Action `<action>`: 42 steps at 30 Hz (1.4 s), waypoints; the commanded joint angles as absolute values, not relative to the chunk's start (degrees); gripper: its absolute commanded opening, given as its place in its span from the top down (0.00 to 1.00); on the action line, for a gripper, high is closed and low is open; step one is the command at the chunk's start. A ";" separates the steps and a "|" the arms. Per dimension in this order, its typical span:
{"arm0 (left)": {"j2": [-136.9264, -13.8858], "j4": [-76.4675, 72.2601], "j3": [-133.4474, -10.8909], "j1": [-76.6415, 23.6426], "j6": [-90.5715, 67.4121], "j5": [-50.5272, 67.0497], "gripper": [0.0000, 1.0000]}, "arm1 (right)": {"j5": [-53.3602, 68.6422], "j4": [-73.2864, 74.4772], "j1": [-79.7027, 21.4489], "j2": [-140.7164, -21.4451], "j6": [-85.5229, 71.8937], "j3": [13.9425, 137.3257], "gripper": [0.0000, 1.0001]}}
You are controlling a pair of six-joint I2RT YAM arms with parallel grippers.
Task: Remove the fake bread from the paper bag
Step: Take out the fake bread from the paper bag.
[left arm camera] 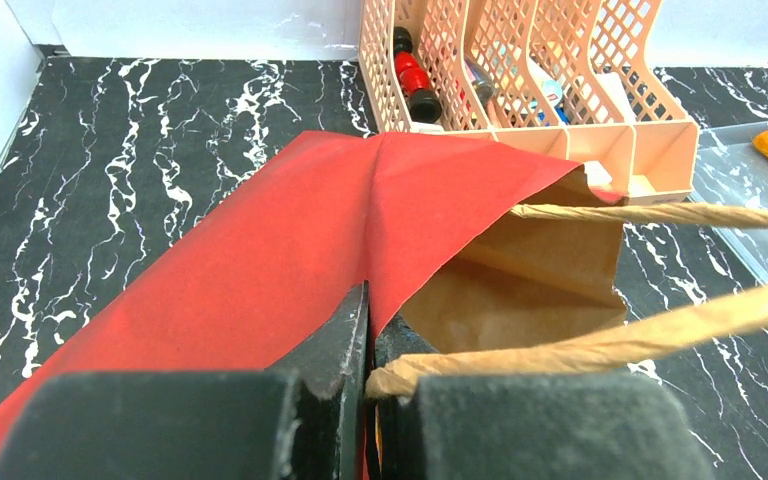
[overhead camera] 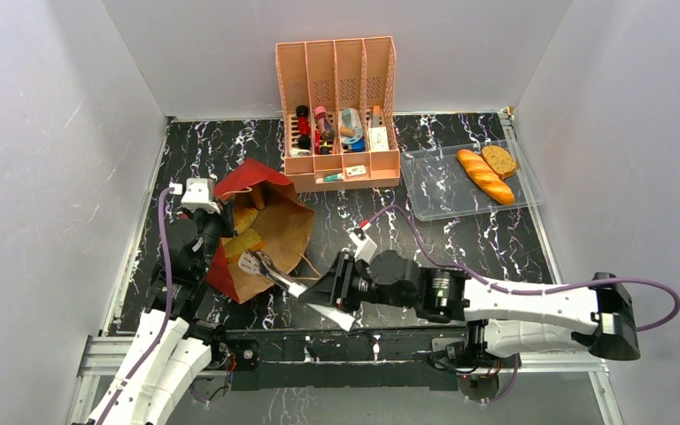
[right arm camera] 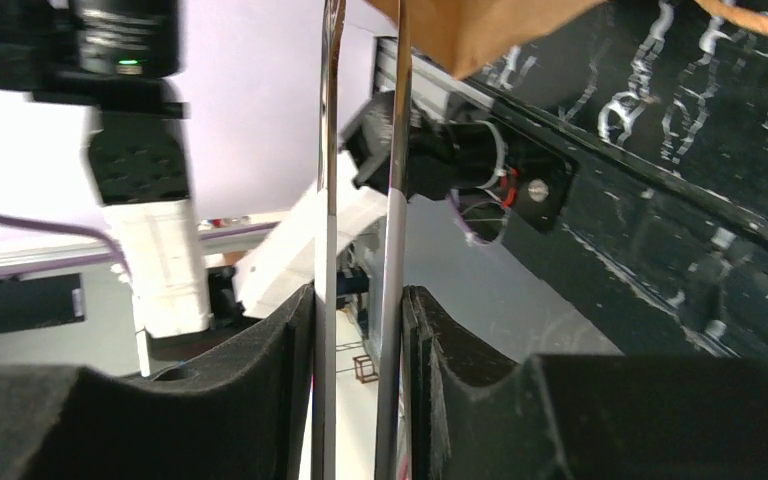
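Note:
The paper bag (overhead camera: pixel 282 228) lies on its side at the left, its mouth facing the arms, brown inside and red outside (left arm camera: pixel 260 240). Golden pieces of fake bread (overhead camera: pixel 245 220) show inside the mouth. My left gripper (overhead camera: pixel 212 237) (left arm camera: pixel 372 322) is shut on the bag's red rim, with a twisted handle (left arm camera: pixel 660 215) running past it. My right gripper (overhead camera: pixel 323 292) (right arm camera: pixel 360 300) is shut on metal tongs (overhead camera: pixel 270 270) (right arm camera: pixel 392 200), whose tips reach the bag's mouth. A baguette (overhead camera: pixel 485 176) and a brown slice (overhead camera: pixel 499 160) lie in the clear tray (overhead camera: pixel 438 197).
A pink slotted organizer (overhead camera: pixel 338 106) (left arm camera: pixel 520 70) with small bottles and boxes stands at the back, just behind the bag. The clear tray sits at the back right by the wall. White walls enclose the black marbled table (overhead camera: pixel 460 243).

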State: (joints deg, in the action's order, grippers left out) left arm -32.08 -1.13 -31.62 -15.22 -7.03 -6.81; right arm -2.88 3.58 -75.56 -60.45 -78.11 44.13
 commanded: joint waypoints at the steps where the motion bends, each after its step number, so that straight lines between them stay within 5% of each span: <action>1: -29.56 -2.41 -32.35 -15.26 -7.18 -5.50 1.00 | -8.63 -6.77 -77.11 -60.93 -83.89 41.89 0.70; 42: -24.98 -2.28 -27.93 -15.23 -12.35 -2.26 1.00 | -10.91 -21.17 -76.92 -88.05 -109.55 42.01 0.62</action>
